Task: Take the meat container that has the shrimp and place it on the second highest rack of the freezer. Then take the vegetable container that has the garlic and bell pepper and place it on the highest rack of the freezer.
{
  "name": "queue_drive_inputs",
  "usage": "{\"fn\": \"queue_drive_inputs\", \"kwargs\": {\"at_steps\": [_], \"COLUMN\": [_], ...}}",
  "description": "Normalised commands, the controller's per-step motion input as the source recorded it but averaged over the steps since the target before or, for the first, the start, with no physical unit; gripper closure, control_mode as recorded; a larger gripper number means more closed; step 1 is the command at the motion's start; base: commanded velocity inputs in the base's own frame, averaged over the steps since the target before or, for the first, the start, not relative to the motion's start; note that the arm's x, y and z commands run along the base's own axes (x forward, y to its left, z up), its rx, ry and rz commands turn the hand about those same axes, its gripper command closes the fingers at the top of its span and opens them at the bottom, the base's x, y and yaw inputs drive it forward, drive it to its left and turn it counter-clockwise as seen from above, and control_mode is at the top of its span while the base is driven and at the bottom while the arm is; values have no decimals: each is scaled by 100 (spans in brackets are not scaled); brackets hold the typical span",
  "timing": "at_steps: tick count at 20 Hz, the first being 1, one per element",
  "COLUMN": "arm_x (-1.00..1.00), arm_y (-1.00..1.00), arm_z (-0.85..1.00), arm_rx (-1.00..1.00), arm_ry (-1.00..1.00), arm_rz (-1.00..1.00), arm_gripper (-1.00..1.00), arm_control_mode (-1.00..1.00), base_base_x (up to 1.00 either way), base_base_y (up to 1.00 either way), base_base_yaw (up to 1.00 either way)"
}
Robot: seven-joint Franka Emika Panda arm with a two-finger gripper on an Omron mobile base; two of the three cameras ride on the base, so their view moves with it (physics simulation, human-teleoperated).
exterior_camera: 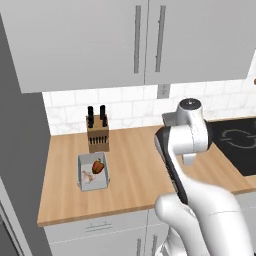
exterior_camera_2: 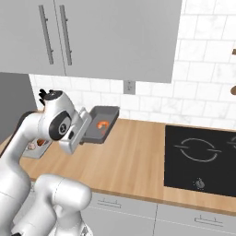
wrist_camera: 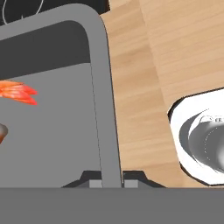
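On the counter point(exterior_camera: 135, 175), a tray point(exterior_camera: 93, 171) with pepper point(exterior_camera: 98, 166) and garlic point(exterior_camera: 88, 176) sits near the knife block point(exterior_camera: 98, 132). The hob point(exterior_camera_2: 203, 159) lies right. The shrimp point(exterior_camera_2: 103, 124) lies in a raised tray point(exterior_camera_2: 101, 122).

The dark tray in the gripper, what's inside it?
One orange shrimp lies in the dark tray; the hand view shows its tail. The tray's near end is hidden behind the gripper.

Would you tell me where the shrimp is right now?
The shrimp lies in the dark tray held by the gripper above the wooden counter, left of the cooktop.

Knife block point(exterior_camera: 98, 131) behind vegetable container point(exterior_camera: 93, 171)
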Motion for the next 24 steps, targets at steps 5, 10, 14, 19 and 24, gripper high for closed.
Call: {"fn": "queue_drive_inputs", "kwargs": {"at_steps": [5, 10, 14, 19, 24], "arm_x": [-42, -33, -3, 0, 0], "arm_y": [-26, -3, 0, 0, 0], "arm_z": [11, 10, 20, 32, 21], "arm_rx": [3, 2, 0, 0, 0], "arm_ry": [0, 0, 0, 0, 0], "arm_rz": [6, 2, 0, 0, 0], "arm_gripper": [100, 100, 100, 100, 100], "arm_control_mode": [-100, -100, -100, -100, -100], "base_base_x": [0, 0, 0, 0, 0], "base_base_y": [0, 0, 0, 0, 0], "base_base_yaw": [0, 0, 0, 0, 0]}}
